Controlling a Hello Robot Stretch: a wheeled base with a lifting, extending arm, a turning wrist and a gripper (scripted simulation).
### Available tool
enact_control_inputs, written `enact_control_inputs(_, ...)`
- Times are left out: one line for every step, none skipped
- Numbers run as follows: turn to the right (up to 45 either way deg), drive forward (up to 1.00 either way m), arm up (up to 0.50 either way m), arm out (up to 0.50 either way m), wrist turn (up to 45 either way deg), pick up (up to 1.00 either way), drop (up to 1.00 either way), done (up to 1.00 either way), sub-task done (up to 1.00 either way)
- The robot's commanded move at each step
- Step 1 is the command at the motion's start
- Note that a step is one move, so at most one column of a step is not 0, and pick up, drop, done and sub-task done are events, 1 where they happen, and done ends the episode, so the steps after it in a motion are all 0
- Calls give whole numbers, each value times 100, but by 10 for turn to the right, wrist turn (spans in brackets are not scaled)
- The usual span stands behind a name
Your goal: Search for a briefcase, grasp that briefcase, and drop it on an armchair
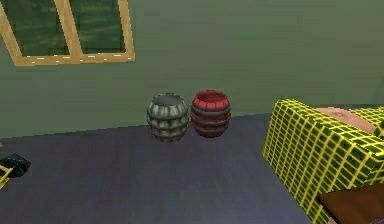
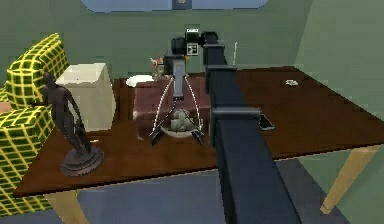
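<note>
- Arm (image 2: 235, 150): a dark square bar that rises from the arm side view's bottom edge, just right of the middle, and reaches out over a wooden table (image 2: 320, 115).
- Gripper (image 2: 178, 120): sits at the arm's far end, left of two small white marker squares (image 2: 190, 46). Its thin fingers (image 2: 165, 120) run down the picture from the dark body.
- Grip: things lie on the table right at the fingers, so I cannot tell whether it holds anything.
- Flat red-brown case (image 2: 148, 100): lies on the table's middle, at the gripper. Touching or not cannot be told. A pale bowl-like thing (image 2: 182, 126) lies just beside it.
- Yellow gridded armchair (image 2: 30, 80): stands at the table's left end, and also at the forward view's right.
- Dark statue (image 2: 70, 120) of a standing figure: on the table's near left, with a white box (image 2: 88, 90) behind it.
- Grey barrel (image 1: 168, 118) and red barrel (image 1: 211, 113): side by side on the floor against a green wall in the forward view.
</note>
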Motion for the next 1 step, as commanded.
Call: enact_control_inputs(0, 0, 0, 0, 450, 0, 0, 0, 0)
